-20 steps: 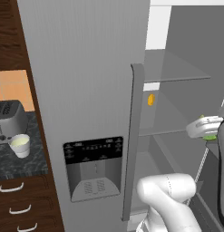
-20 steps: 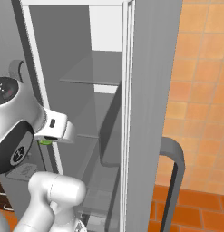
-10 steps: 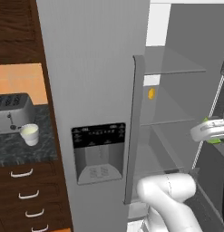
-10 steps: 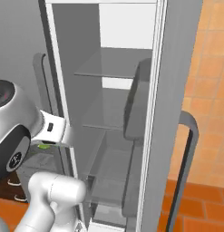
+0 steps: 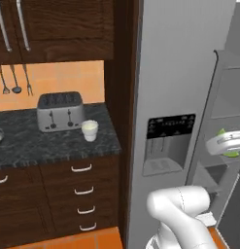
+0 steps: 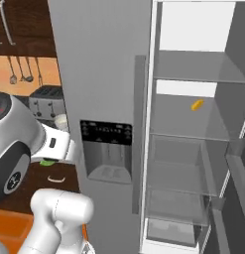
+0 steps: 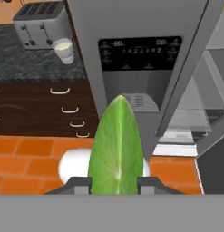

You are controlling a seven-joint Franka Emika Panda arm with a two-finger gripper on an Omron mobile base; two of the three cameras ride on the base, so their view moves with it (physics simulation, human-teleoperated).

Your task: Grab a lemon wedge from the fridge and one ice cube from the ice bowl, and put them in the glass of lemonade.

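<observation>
Pinching a green wedge (image 7: 116, 146) between its fingers, the pincer (image 7: 115, 182) hangs before the fridge (image 6: 101, 64). The lemon wedge (image 6: 197, 104) lies on a fridge shelf (image 6: 193, 124). The glass of lemonade (image 5: 89, 130) stands on the tabletop (image 5: 53, 143), just beside the toaster (image 5: 60, 112).

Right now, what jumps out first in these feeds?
A big green wedge sits clamped between the hand's fingertips, not the yellow one. The lemon wedge lies on a shelf inside the open fridge. The glass of lemonade stands beside the toaster on the counter.
</observation>
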